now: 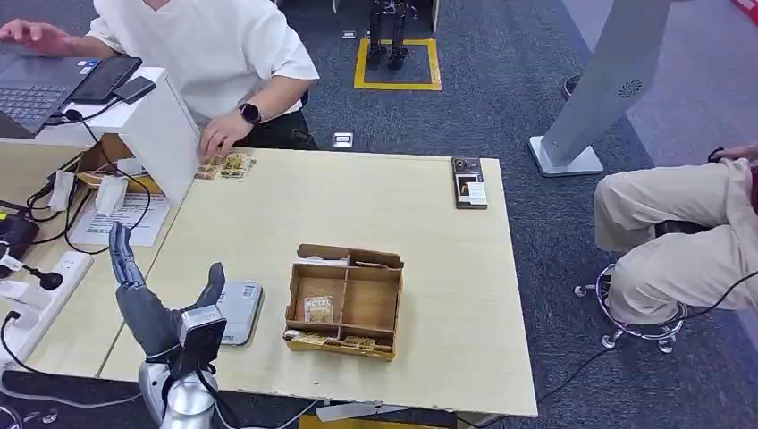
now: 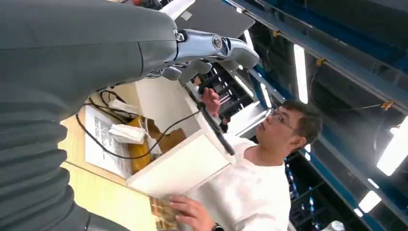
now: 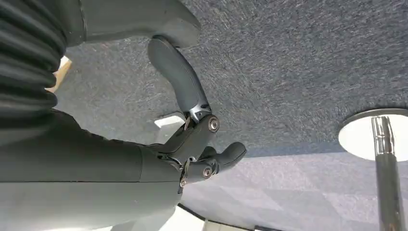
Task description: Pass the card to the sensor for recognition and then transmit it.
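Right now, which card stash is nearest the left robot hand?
The cards in the divided cardboard box, beside the left robot hand; the other pile lies under the person's hand.

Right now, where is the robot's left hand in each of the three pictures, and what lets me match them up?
Head view: the left hand rises at the lower left over the table's near edge, fingers apart, holding nothing.
Left wrist view: the same hand takes up the left and top, its fingers reaching toward the person in the white shirt.
Right wrist view: not in it.
Shared landmark: the person in the white shirt, at the head view's top left.
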Motion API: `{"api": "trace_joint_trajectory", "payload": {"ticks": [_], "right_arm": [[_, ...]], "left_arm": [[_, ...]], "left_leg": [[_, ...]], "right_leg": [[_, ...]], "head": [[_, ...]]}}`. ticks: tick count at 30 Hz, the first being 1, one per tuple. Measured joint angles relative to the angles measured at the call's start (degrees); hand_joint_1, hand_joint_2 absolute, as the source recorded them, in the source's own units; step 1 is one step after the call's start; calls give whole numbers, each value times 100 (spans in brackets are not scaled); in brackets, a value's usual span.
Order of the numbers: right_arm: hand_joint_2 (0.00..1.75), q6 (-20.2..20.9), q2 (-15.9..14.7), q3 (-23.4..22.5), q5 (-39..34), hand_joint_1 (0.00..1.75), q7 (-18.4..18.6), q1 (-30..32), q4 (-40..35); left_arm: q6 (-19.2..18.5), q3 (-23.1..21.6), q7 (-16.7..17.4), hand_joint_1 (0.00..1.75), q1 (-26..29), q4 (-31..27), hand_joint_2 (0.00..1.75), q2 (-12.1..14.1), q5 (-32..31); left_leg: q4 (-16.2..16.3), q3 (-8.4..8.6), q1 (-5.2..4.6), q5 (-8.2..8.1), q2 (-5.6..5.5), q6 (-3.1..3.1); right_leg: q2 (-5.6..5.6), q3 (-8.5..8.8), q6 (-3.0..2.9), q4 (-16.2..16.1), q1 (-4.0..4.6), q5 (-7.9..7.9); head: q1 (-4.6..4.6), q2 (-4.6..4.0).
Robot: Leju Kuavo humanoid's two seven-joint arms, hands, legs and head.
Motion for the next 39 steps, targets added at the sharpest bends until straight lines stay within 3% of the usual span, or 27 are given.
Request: {"api": "trace_joint_trajectory", "payload": {"ticks": [7,13,22,29,39], "right_arm": [[175,2,-7,0,53,0,-116,2,11],[175,0,-39,0,39,0,-170,-1,22],[175,0,-114,0,15,0,-247,0,61],[175,0,-144,0,7,0,-245,0,94],[175,2,-162,0,20,0,-245,1,105]], "left_arm": [[0,-664,-159,0,211,-175,175,65,-306],[0,-1522,-159,0,439,-313,175,179,-56],[-120,-2745,-159,0,473,-326,175,614,341],[-380,-3237,-159,0,471,-326,175,844,459],[-487,-3471,-144,0,453,-275,175,964,111]], "left_leg": [[0,-2,-1,0,-1,0],[0,-3,-3,-2,-2,3],[0,-2,-2,-2,-1,3],[0,-3,-2,-2,-1,3],[0,-3,-2,-2,-1,3]], "right_leg": [[-3,-1,0,0,-1,0],[-5,-1,1,-1,-2,-1],[-4,-1,1,-1,-1,-1],[-4,-2,1,-1,-1,-1],[-4,-2,1,-1,-2,-1]], "head": [[0,0],[2,0],[0,2],[0,0],[2,0]]}}
